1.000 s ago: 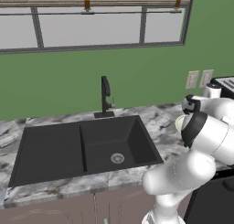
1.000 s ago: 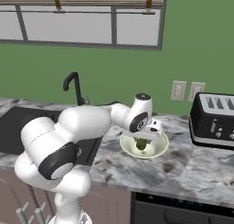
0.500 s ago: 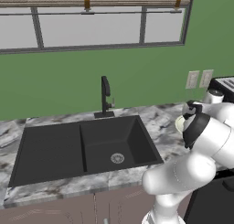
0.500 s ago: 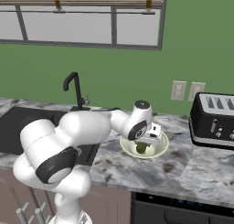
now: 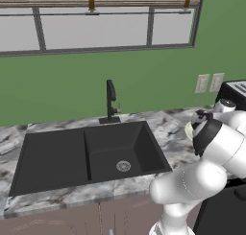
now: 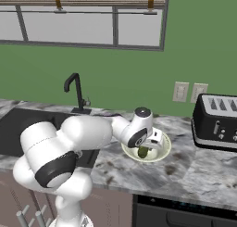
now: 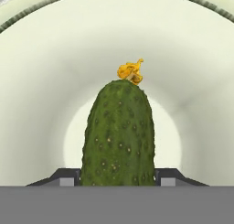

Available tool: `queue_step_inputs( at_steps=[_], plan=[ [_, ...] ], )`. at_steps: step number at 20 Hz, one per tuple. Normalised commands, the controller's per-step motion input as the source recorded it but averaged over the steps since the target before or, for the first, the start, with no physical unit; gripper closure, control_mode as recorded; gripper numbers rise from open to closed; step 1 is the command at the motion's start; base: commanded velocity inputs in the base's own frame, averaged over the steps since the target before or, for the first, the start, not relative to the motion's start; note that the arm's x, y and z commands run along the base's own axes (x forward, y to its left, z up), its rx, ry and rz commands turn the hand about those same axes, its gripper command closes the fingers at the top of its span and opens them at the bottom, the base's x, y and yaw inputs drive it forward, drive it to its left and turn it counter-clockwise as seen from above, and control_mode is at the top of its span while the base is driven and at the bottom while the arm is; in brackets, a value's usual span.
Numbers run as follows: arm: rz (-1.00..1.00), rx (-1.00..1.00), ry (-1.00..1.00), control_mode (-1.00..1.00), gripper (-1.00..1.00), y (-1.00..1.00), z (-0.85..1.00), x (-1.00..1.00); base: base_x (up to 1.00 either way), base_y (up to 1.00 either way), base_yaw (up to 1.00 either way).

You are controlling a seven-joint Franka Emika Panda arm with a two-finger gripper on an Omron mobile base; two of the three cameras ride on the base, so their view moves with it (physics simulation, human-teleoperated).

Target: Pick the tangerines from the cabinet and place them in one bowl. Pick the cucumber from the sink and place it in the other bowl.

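The cucumber (image 7: 118,134) is gripped between the closed jaws of the gripper (image 7: 118,176) — in the hand view a dark fingertip (image 7: 64,176) is seen pressed against each side of its lower end. It is a dark green, pimpled vegetable, and a small yellow-orange withered flower is carried at its far tip. It is held inside the bowl (image 7: 41,58), whose pale cream inside lies behind it on all sides, with the lighter round floor of the bowl just behind the cucumber's middle; whether the tip touches the floor cannot be told.

In the right base view the bowl (image 6: 163,148) is seen on the marbled grey surface (image 6: 194,175), just to the right of the sink (image 6: 28,124) and well to the left of the black toaster (image 6: 216,122). The white arm is reached over the bowl's left rim, and the cucumber (image 6: 142,152) shows as a small green shape below the hand, within the bowl.

In the left base view the sink (image 5: 91,152) is shown as a black single basin with a flat drainboard on its left, a round metal drain (image 5: 123,166) in the basin and a black faucet (image 5: 111,102) behind it. A pale sliver of the bowl (image 5: 189,129) shows at the arm's left edge — the rest is covered by the arm.
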Motion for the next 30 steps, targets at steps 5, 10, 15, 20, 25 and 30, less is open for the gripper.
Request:
queue_step_inputs(
  at_steps=[5,10,15,20,25,30],
  plan=[
    [0.00,0.00,0.00,-1.00,1.00,0.00,0.00,0.22,0.00,0.00,0.00],
    [0.00,0.00,0.03,-1.00,1.00,-0.02,0.00,0.11,0.00,0.00,0.00],
    [0.00,0.00,0.01,-1.00,-1.00,0.00,0.00,0.00,0.00,0.00,0.00],
    [0.00,0.00,0.00,-1.00,-1.00,0.00,0.00,0.00,0.00,0.00,0.00],
    [0.00,0.00,0.00,-1.00,-1.00,0.00,0.13,0.00,0.00,0.00,0.00],
    [0.00,0.00,0.00,-1.00,-1.00,0.00,0.40,0.01,0.00,0.00,0.00]
  ],
)
